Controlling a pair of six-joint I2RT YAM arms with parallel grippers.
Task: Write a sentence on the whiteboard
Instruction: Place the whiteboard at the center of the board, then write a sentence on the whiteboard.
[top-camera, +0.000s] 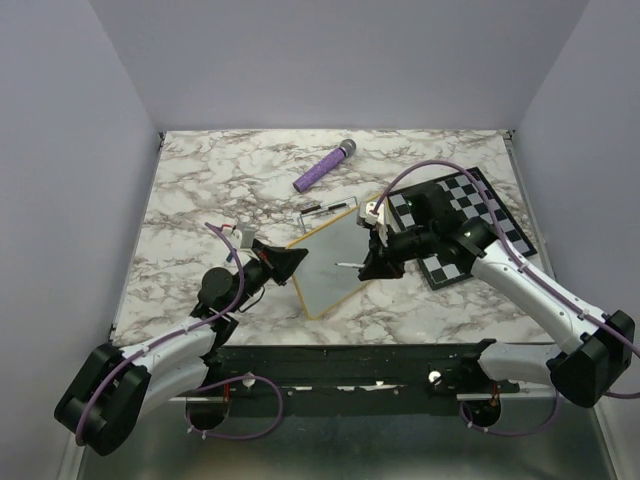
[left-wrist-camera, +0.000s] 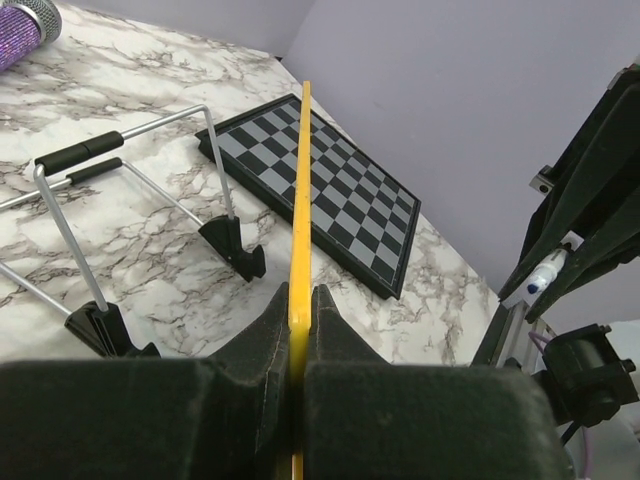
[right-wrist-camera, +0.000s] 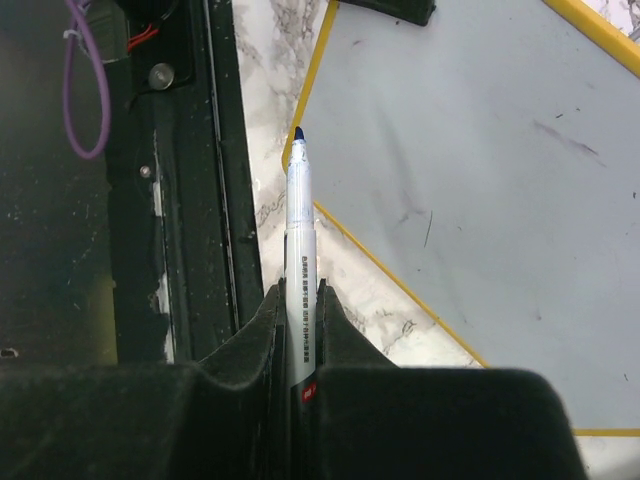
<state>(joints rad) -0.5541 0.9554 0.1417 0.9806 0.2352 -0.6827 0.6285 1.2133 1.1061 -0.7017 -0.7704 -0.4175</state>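
The whiteboard (top-camera: 328, 268), white with a yellow frame, is held tilted above the table's middle. My left gripper (top-camera: 292, 262) is shut on its left frame edge; in the left wrist view the yellow frame (left-wrist-camera: 302, 190) runs edge-on between my left gripper's (left-wrist-camera: 300, 297) jaws. My right gripper (top-camera: 373, 264) is shut on a white marker (right-wrist-camera: 301, 230) with its blue tip bare, pointing at the board's face. In the right wrist view the tip sits by the board's (right-wrist-camera: 480, 190) yellow edge. The board shows only faint dark smudges; no blue sentence is visible.
A black-and-white chessboard (top-camera: 470, 225) lies at the right, under the right arm. A wire stand (top-camera: 330, 208) with black feet stands behind the whiteboard. A purple microphone (top-camera: 325, 167) lies at the back. The black arm-mount rail (right-wrist-camera: 180, 200) runs along the near edge.
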